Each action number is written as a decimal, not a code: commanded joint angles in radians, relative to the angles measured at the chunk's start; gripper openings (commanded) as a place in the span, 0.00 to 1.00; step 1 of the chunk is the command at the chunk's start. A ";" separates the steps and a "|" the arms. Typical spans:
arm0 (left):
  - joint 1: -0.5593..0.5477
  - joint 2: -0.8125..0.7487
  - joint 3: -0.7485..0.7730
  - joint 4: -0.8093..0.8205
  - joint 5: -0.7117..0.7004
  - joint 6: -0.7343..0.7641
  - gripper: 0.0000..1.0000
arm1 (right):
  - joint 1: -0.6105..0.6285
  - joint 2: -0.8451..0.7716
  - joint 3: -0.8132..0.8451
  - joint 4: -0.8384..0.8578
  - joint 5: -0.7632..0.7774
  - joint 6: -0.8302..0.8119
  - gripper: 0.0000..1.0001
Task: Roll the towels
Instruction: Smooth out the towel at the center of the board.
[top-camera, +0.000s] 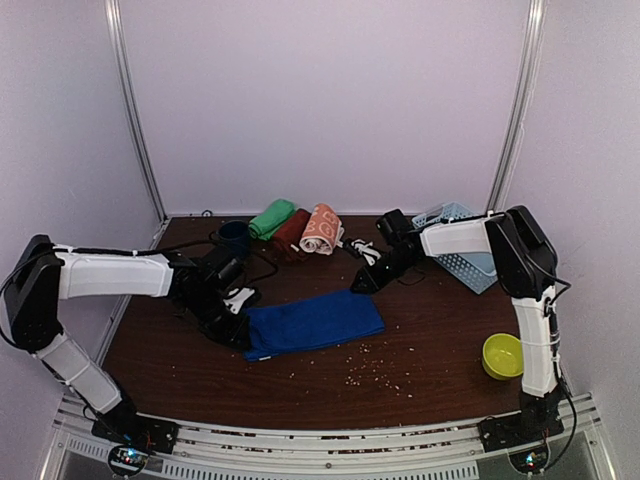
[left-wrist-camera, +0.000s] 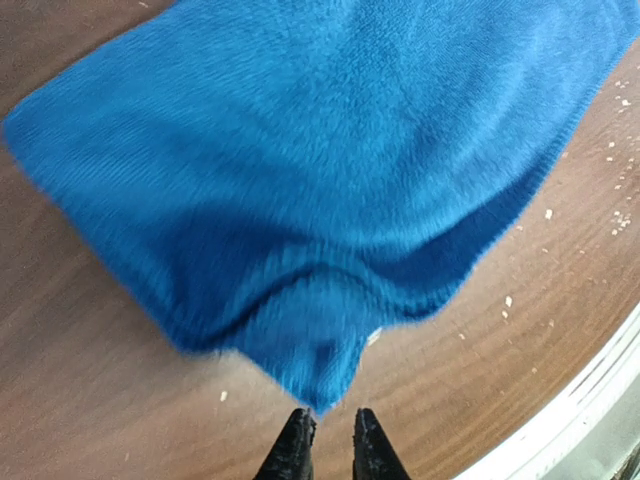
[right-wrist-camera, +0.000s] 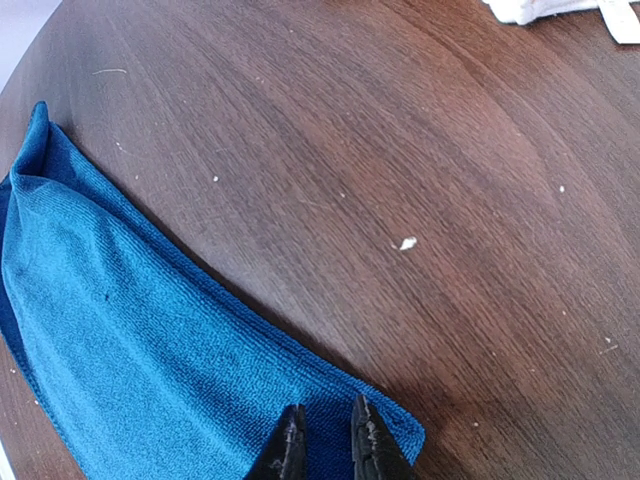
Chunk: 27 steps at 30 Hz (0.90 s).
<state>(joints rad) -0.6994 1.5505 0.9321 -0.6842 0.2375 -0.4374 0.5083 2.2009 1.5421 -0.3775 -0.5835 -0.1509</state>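
A royal blue towel lies folded flat in the middle of the table. My left gripper is at its left end. In the left wrist view the jaws stand a little apart with bare wood between them, and a puckered corner of the blue towel just reaches the left fingertip. My right gripper is at the far right corner. Its jaws are slightly apart over the blue towel, which lies flat there. Green, maroon and orange towels lie rolled at the back.
A navy mug stands left of the rolled towels. A pale blue basket lies tilted at the back right, behind the right arm. A yellow-green bowl sits at the front right. Pale crumbs dot the wood in front of the blue towel.
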 joint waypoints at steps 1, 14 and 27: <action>0.006 -0.050 0.095 -0.072 -0.046 -0.008 0.17 | -0.027 0.005 -0.041 -0.066 0.067 0.006 0.19; 0.005 0.328 0.439 -0.015 -0.007 0.080 0.13 | -0.027 0.020 -0.029 -0.069 0.053 0.007 0.19; 0.003 -0.030 -0.002 -0.068 0.085 0.002 0.12 | -0.027 0.028 -0.019 -0.069 0.061 0.009 0.19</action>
<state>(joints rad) -0.6994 1.6386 1.0187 -0.7380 0.2550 -0.3851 0.4976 2.1975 1.5379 -0.3775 -0.5884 -0.1493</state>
